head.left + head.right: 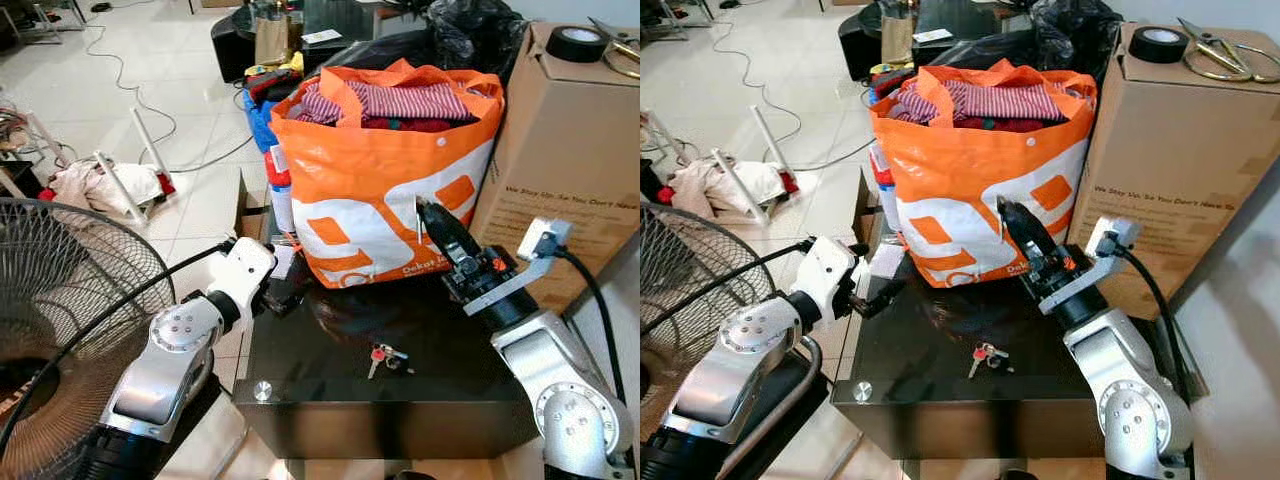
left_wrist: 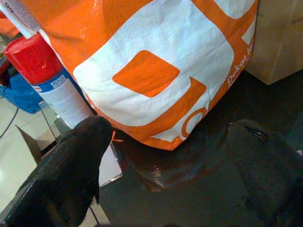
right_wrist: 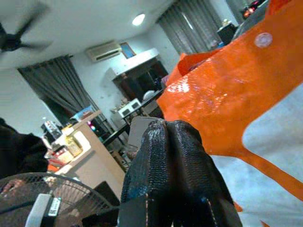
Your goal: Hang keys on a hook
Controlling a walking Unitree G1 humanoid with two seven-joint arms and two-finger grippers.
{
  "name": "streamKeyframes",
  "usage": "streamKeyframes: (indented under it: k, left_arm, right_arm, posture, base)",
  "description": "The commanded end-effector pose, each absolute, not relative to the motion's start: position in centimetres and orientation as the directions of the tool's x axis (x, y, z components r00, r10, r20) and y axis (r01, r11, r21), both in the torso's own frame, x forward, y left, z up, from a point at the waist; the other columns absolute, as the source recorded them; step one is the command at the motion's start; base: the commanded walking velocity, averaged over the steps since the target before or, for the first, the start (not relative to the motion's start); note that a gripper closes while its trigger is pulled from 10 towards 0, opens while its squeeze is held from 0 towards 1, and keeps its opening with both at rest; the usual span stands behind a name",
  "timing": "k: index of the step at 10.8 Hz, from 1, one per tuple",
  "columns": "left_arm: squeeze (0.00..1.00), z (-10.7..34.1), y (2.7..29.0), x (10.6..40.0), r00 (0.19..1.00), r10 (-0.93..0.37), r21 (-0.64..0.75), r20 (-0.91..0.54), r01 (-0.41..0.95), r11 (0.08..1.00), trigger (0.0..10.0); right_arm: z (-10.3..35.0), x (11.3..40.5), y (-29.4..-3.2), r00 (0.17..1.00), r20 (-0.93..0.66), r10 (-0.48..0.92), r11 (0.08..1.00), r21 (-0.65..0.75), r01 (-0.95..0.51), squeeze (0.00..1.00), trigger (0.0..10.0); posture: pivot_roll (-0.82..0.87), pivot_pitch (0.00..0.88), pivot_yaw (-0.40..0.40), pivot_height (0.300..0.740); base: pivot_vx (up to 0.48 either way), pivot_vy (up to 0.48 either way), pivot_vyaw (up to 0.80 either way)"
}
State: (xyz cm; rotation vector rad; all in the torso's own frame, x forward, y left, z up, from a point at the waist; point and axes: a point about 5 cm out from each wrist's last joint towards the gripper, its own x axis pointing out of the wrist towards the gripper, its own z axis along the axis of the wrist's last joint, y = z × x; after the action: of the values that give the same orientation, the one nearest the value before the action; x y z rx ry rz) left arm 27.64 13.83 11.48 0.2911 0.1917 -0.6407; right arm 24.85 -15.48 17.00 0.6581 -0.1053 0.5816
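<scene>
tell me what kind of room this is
Probably a lived-in home room mid-tidy or mid-move: an orange bag stuffed with clothes, a cardboard box, a standing fan and keys on a black glass table.

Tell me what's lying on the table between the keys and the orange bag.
Nothing: in the left eye view, only bare black tabletop separates the keys from the orange bag.
</scene>
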Motion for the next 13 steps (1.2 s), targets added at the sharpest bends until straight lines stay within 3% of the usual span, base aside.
streamKeyframes:
  k: [1, 2, 3, 4, 5, 6, 9, 10, 13]
  left_arm:
    - [0.08, 11.9, 14.1, 27.6, 0.791, -0.554, 0.218, -0.258, 0.607, 0.765, 10.0]
    - [0.08, 11.9, 14.2, 27.6, 0.795, -0.549, 0.219, -0.258, 0.602, 0.768, 10.0]
    - [0.08, 11.9, 14.4, 27.5, 0.805, -0.537, 0.222, -0.254, 0.589, 0.777, 10.0]
    - [0.08, 11.9, 14.6, 27.5, 0.815, -0.521, 0.228, -0.254, 0.574, 0.786, 10.0]
    - [0.08, 11.9, 14.7, 27.4, 0.821, -0.509, 0.24, -0.26, 0.565, 0.789, 10.0]
    - [0.08, 11.8, 15.2, 27.0, 0.825, -0.492, 0.243, -0.279, 0.556, 0.795, 10.0]
    - [0.08, 10.1, 16.1, 26.4, 0.737, -0.525, 0.233, -0.426, 0.65, 0.723, 10.0]
    - [0.08, 9.3, 15.7, 26.0, 0.646, -0.579, 0.24, -0.498, 0.744, 0.624, 10.0]
    - [0.09, 8.7, 14.6, 25.1, 0.514, -0.665, 0.184, -0.543, 0.845, 0.503, 10.0]
  right_arm:
    - [17.3, 24.7, -15.2, 0.821, 0.284, 0.496, 0.62, 0.546, -0.564, 0.0, 0.0]
    - [17.1, 24.9, -15.2, 0.829, 0.262, 0.495, 0.639, 0.536, -0.551, 0.0, 0.0]
    - [15.6, 26.2, -16.1, 0.92, 0.116, 0.376, 0.814, 0.432, -0.387, 0.0, 0.0]
    - [14.4, 27.0, -16.8, 0.957, 0.028, 0.29, 0.889, 0.364, -0.28, 0.0, 0.0]
    - [13.7, 27.4, -16.8, 0.963, -0.01, 0.27, 0.91, 0.331, -0.251, 0.0, 0.0]
    - [11.5, 28.0, -16.5, 0.958, -0.156, 0.242, 0.955, 0.212, -0.207, 0.0, 0.0]
    - [6.5, 29.2, -15.4, 0.888, -0.398, 0.229, 0.966, -0.016, -0.257, 0.0, 0.0]
    - [4.5, 29.7, -15.6, 0.859, -0.475, 0.192, 0.953, -0.118, -0.278, 0.0, 0.0]
    - [2.2, 29.0, -17.4, 0.792, -0.599, 0.12, 0.916, -0.241, -0.322, 0.0, 0.0]
  posture:
    - [-0.1, 0.0, 0.067, 0.74]
    - [-0.09, 0.0, 0.062, 0.74]
    - [-0.09, 0.0, 0.056, 0.74]
    - [-0.06, 0.0, 0.042, 0.74]
    - [-0.05, 0.0, 0.033, 0.74]
    - [-0.02, 0.0, 0.007, 0.74]
    - [-0.04, 0.0, 0.026, 0.74]
    - [-0.06, 0.0, 0.033, 0.74]
    - [-0.12, 0.0, 0.048, 0.74]
  base:
    - [0.0, 0.0, 0.0]
    - [0.0, 0.0, 0.0]
    - [0.0, 0.0, 0.0]
    - [0.0, 0.0, 0.0]
    - [0.0, 0.0, 0.0]
    - [0.0, 0.0, 0.0]
    - [0.0, 0.0, 0.0]
    - [0.0, 0.0, 0.0]
    - [0.0, 0.0, 0.0]
